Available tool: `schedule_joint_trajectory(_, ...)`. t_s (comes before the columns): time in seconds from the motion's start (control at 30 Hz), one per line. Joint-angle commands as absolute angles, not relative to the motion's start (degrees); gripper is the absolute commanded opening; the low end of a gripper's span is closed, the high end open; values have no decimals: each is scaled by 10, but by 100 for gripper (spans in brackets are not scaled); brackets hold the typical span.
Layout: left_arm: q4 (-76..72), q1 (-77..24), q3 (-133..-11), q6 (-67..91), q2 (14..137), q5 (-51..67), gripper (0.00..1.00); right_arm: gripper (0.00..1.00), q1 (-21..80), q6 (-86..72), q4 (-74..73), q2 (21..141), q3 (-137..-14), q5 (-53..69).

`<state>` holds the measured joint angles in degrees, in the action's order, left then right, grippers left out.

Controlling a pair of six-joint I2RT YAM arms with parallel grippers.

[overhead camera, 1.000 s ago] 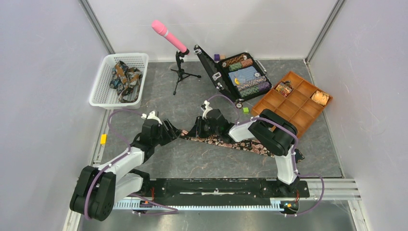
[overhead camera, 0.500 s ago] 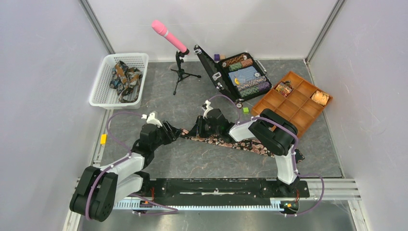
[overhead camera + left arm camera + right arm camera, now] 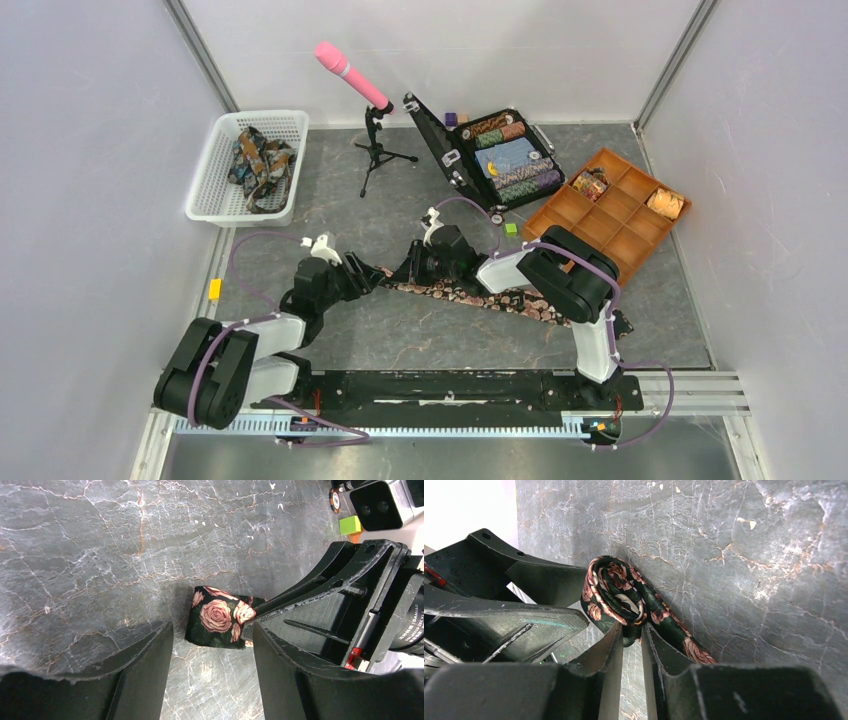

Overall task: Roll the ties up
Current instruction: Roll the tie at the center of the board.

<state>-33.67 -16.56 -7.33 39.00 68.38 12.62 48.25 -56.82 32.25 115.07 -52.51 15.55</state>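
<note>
My right jaws pinch the coil (image 3: 217, 616) begun at the left end of the tie (image 3: 455, 292), mid-surface; its long strip runs toward the near right corner. My left jaws, spread, face that coil just ahead.

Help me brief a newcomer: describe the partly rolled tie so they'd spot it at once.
On the grey marble table, look to the middle, where the left claw and right claw meet. The tie lies there as a long dark strip with pink roses, one end coiled. Unlike the ties heaped in the white basket, it is stretched out.
</note>
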Motion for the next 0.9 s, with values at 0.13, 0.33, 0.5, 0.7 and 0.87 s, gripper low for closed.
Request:
schedule_joint_trajectory(0.13, -444, -163, -67, 388, 746, 164, 61, 24, 470, -567, 285, 1160, -531, 137)
schedule_joint_trajectory(0.33, -514, -163, -56, 394, 789, 201, 55, 24, 470, -567, 285, 1162, -532, 141)
schedule_joint_trajectory(0.5, -546, -163, -51, 399, 814, 210, 49, 23, 470, -567, 285, 1161, -533, 142)
schedule_joint_trajectory(0.7, -560, -163, -57, 402, 830, 217, 41, 23, 469, -566, 285, 1162, -533, 145)
schedule_joint_trajectory(0.87, -559, -163, -67, 405, 828, 217, 38, 23, 468, -563, 285, 1164, -533, 151)
